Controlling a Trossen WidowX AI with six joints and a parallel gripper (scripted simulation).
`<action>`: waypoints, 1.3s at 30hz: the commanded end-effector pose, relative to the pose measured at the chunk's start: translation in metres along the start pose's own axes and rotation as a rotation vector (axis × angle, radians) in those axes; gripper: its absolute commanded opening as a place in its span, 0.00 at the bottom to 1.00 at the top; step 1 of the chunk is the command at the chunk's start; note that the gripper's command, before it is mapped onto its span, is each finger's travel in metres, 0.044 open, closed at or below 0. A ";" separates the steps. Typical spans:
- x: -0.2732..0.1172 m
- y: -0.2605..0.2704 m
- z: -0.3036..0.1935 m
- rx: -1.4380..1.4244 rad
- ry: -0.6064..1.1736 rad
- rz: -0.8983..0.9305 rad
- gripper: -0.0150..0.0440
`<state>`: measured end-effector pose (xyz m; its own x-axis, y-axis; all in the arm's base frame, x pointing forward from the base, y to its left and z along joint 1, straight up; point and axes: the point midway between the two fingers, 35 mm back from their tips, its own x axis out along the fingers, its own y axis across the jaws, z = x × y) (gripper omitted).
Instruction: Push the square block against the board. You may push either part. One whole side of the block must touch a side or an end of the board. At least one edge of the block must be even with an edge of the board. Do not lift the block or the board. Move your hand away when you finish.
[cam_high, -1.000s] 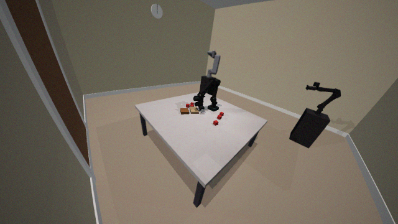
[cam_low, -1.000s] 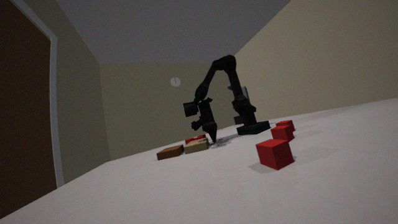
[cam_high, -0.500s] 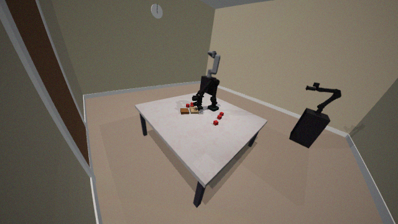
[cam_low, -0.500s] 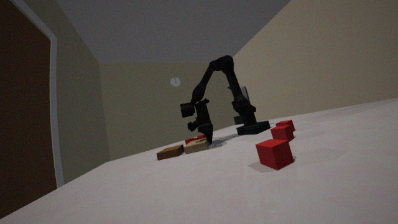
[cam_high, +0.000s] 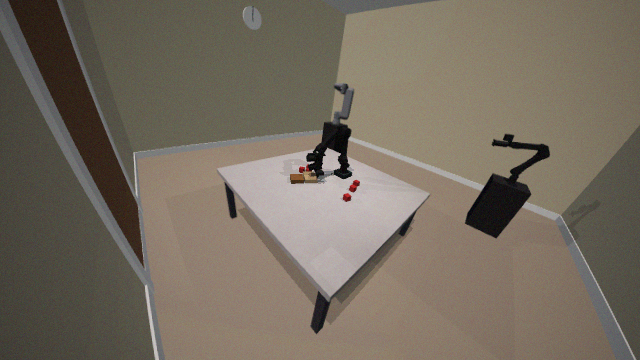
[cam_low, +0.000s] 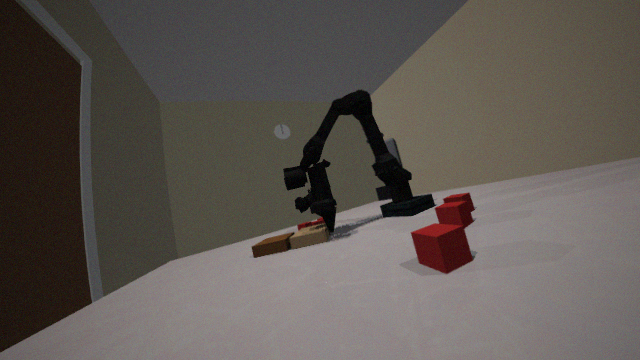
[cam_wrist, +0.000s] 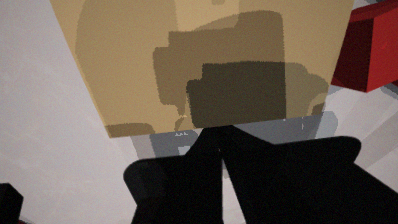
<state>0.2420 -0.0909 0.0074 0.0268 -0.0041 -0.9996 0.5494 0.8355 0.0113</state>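
Note:
The light tan square block (cam_high: 311, 179) (cam_low: 308, 238) (cam_wrist: 125, 100) lies flat on the table. The brown board (cam_high: 296, 178) (cam_low: 271, 245) lies flat beside it, on the side away from the arm's base. Their facing sides look touching or almost so; a thin gap cannot be ruled out, and the wrist view does not show the board. My gripper (cam_high: 319, 173) (cam_low: 331, 230) (cam_wrist: 213, 122) is shut and empty. Its tips are low, at the block's side opposite the board, touching it or very close. Whether block and board edges are even cannot be told.
Red cubes (cam_high: 301, 169) (cam_low: 311, 223) (cam_wrist: 372, 47) stand close behind the block. Three more red cubes (cam_high: 347, 197) (cam_low: 442, 247) stand in a loose row at the right, in front of the arm's base (cam_high: 343, 173) (cam_low: 407, 205). The table edge is well beyond the board.

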 end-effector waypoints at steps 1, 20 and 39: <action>0.001 0.000 0.001 -0.002 -0.004 -0.003 0.25; 0.001 0.001 -0.031 -0.002 -0.001 -0.003 0.25; -0.054 0.001 -0.045 -0.002 0.000 -0.003 0.25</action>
<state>0.2026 -0.0648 0.0446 0.0167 -0.0019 -0.9999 0.5461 0.8377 0.0075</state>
